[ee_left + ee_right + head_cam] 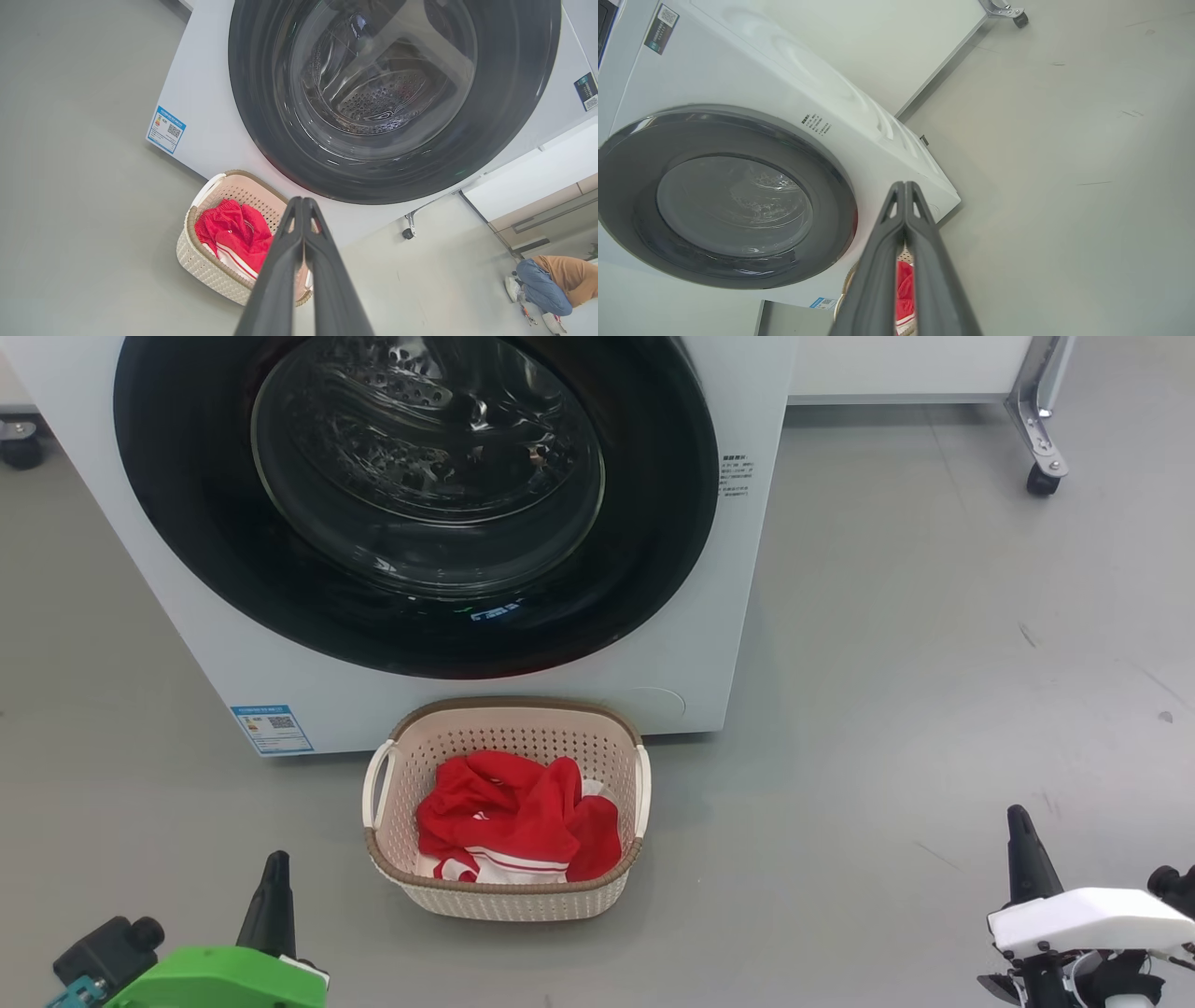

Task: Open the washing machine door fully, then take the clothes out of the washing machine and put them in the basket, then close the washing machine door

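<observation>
Now soft red clothes [518, 812] lie in the cream plastic basket [504, 905], bottom middle. The left claw [302, 199] and right claw [904, 183] are pinched tight, empty.

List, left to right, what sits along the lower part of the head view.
Left tool → cream basket holding the red clothes → right tool.
</observation>
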Robot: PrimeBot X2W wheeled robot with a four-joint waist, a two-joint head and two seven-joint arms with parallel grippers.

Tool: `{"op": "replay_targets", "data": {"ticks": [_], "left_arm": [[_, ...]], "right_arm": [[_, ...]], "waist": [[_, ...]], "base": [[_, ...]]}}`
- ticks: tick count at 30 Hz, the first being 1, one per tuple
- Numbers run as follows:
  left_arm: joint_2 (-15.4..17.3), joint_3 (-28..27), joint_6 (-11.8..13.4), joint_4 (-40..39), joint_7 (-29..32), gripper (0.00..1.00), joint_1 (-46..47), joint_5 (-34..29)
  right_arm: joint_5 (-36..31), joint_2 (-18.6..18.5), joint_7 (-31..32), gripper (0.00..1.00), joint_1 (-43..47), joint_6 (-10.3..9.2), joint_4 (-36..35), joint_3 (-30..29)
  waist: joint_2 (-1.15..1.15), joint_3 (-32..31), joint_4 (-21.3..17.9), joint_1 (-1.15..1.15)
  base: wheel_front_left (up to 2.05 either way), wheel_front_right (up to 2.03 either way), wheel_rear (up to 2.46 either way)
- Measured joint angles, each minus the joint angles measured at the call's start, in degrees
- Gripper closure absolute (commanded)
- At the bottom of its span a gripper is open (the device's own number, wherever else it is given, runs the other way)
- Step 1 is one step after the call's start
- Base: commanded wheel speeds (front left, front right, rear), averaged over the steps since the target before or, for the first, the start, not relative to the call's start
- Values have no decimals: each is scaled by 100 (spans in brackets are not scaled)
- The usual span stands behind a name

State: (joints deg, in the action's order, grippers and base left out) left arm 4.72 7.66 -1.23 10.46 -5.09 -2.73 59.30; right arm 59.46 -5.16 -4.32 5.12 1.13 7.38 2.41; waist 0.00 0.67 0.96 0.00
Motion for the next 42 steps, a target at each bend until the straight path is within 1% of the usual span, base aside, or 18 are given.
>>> {"op": "replay_targets", "data": {"ticks": [7,9,11,14,27,32,42], "left_arm": [[1,-112,-109,47,110,100,80,489],[1,-151,-111,70,158,100,99,675],[1,-183,-119,90,187,100,113,798],[1,-226,-167,121,234,100,154,1053],[1,-437,-312,234,453,100,290,1959],[0,-553,-369,293,558,100,339,2455],[0,-717,-490,390,731,100,448,3201]], "right_arm": [[532,-8,88,100,-97,83,103,-74],[677,-8,121,100,-136,89,132,-96],[828,-8,155,100,-162,134,160,-120],[1057,-9,189,100,-204,144,218,-151],[2026,-10,372,100,-411,293,409,-291],[2480,-11,454,100,-507,354,498,-353],[3230,-10,580,100,-675,481,653,-459]], "waist": [[0,-7,-14,0],[0,-9,-18,0],[0,-11,-22,0],[0,-14,-28,0],[0,-27,-54,0],[0,-33,-66,0],[0,-43,-87,0]], "base": [[0,0,0],[0,0,0],[0,0,0],[0,0,0],[0,0,0],[0,0,0],[0,0,0]]}}
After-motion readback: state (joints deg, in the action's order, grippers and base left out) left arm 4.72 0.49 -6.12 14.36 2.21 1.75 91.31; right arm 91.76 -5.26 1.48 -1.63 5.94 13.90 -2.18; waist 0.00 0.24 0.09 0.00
